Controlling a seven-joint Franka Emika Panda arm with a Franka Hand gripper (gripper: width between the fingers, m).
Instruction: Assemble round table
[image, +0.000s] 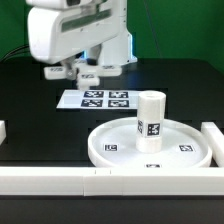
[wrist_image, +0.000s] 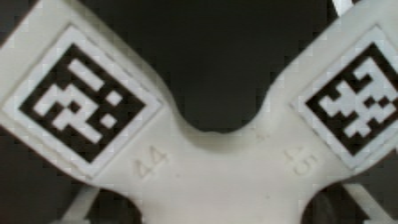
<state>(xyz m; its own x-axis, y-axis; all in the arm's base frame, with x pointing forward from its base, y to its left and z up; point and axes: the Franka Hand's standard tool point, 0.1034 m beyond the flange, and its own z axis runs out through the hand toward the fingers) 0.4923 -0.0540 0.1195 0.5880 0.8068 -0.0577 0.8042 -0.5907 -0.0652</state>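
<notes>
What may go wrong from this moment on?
The cross-shaped piece fills the wrist view, but the hold of the gripper on it cannot be confirmed; it might slip. The cylinder stands upright on the rimmed disc; a bump could topple it. The marker board lies between gripper and disc; a low carry may catch it.

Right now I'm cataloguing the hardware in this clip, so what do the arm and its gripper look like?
The arm is a bulky, rounded shell of glossy white, shaded grey where sections meet. The gripper beneath it is a smaller pale block, too blurred to show its fingers. Black cables are discernible behind the arm, and a dark strip on it.
</notes>
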